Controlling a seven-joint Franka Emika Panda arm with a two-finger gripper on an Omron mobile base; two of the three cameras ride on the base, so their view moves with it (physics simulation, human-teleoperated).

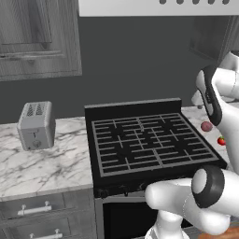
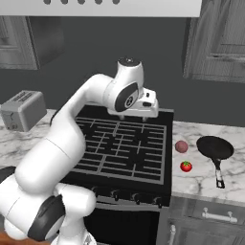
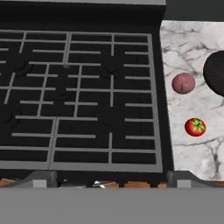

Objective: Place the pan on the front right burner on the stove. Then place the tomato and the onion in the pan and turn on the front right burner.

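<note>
The black pan (image 2: pixel 215 146) lies on the marble counter right of the stove (image 2: pixel 122 146), handle toward the front; its rim (image 3: pixel 216 72) shows at the hand view's right edge. The dull maroon onion (image 2: pixel 181 146) (image 3: pixel 183 83) (image 1: pixel 206 126) and the bright red tomato (image 2: pixel 186 166) (image 3: pixel 195 127) (image 1: pixel 221 140) rest between stove and pan, the tomato nearer the front. The front right burner (image 2: pixel 143 160) (image 3: pixel 111 118) carries nothing. My gripper (image 2: pixel 142 115) (image 3: pixel 111 181) hangs open and empty above the stove's rear right part, its fingertips (image 3: pixel 43 178) spread wide.
A grey toaster (image 1: pixel 36 125) (image 2: pixel 21 111) stands on the counter left of the stove. The stove's raised back panel (image 1: pixel 133 108) runs behind the grates, and knobs (image 2: pixel 127 195) line its front. Cabinets and a range hood hang overhead.
</note>
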